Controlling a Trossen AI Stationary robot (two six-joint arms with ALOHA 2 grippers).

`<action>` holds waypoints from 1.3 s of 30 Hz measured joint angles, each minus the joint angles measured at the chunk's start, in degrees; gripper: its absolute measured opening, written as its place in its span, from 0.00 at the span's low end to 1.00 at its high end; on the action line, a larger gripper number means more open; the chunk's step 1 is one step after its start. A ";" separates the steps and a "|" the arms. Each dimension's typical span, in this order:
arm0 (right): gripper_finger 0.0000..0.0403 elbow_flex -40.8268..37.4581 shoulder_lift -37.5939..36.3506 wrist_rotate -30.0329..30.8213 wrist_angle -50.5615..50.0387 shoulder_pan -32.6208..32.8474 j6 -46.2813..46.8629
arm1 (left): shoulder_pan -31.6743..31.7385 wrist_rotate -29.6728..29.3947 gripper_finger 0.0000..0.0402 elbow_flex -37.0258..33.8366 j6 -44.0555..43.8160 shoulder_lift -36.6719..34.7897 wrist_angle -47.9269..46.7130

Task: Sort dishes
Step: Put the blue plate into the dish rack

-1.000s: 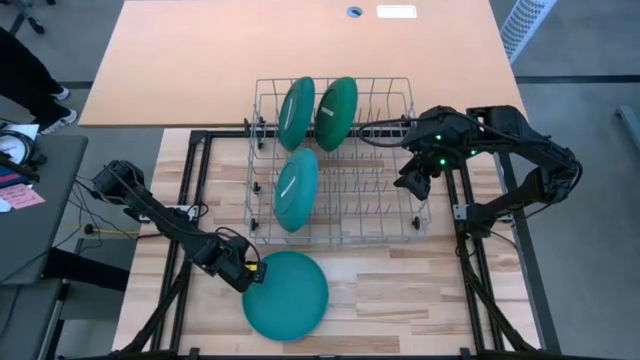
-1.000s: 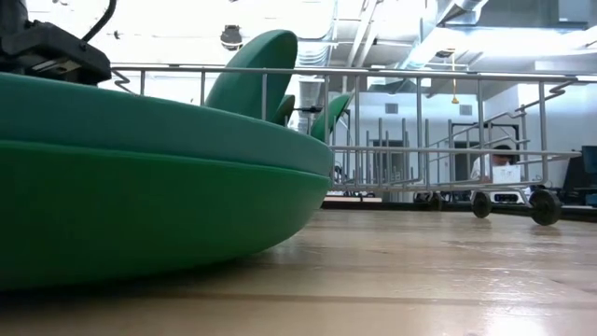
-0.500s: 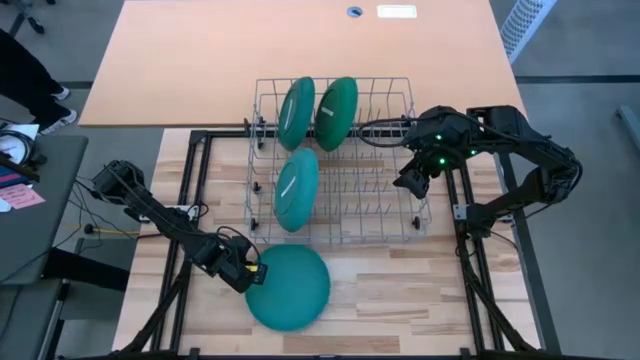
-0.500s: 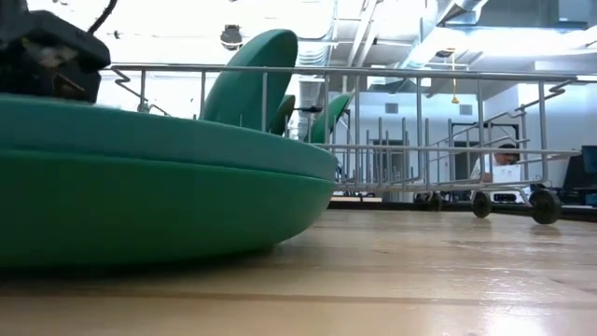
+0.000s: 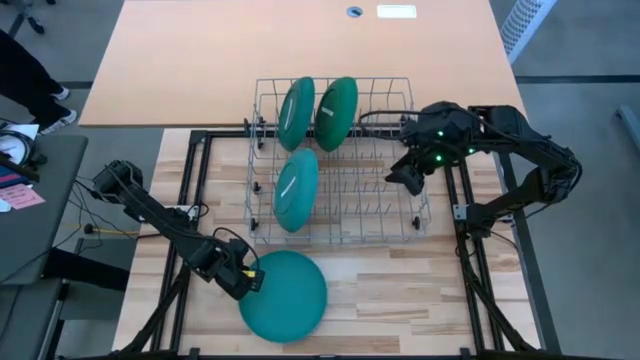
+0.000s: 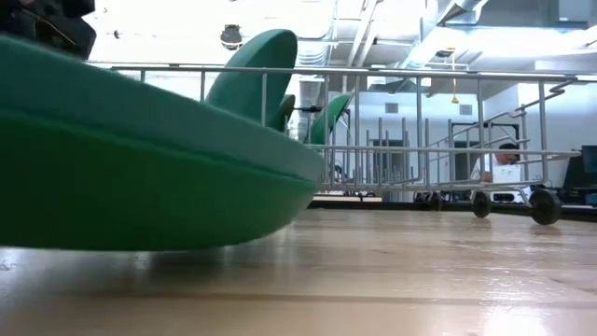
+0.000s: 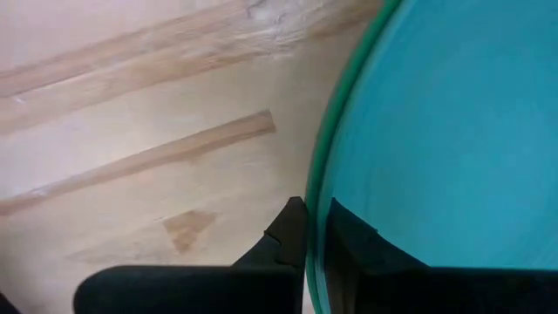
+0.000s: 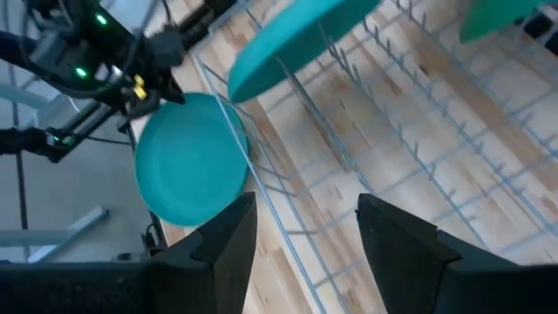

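The left gripper (image 5: 250, 283) is clamped on the rim of a teal plate (image 5: 285, 296), one finger (image 7: 288, 235) under the edge and the other over it, as the left wrist view shows. In the low view this plate (image 6: 140, 168) is tilted, its gripped side raised and its underside clear of the wooden table (image 6: 420, 271) along most of its width. From above, the plate sits near the table's front edge, just in front of the wire dish rack (image 5: 390, 225) and toward its left front corner.

The right gripper (image 5: 408, 178) hangs over the right side of the rack, its fingers (image 8: 228, 234) standing apart with nothing between them.

Inside the rack, three more plates stand on edge between the wires: a teal plate in the middle row (image 5: 295, 190) on the left side, and two at the back left, a teal one (image 5: 296, 113) and a dark green plate (image 5: 336, 112) just beside it. The rack rests on the wooden table (image 5: 400, 290), with a bare tan tabletop (image 5: 200, 60) beyond its back edge.
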 joint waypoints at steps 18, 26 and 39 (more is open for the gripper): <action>0.51 0.00 0.53 -1.90 2.25 10.89 9.60 | 0.02 -0.38 0.02 -3.04 0.76 -0.19 1.27; 0.51 0.00 2.15 1.74 1.71 18.80 15.09 | 0.02 -0.75 0.03 -3.04 -1.13 -0.19 1.94; 0.51 0.00 4.71 2.61 2.09 25.66 23.43 | 0.13 -2.02 0.04 -3.04 -1.97 -0.19 1.42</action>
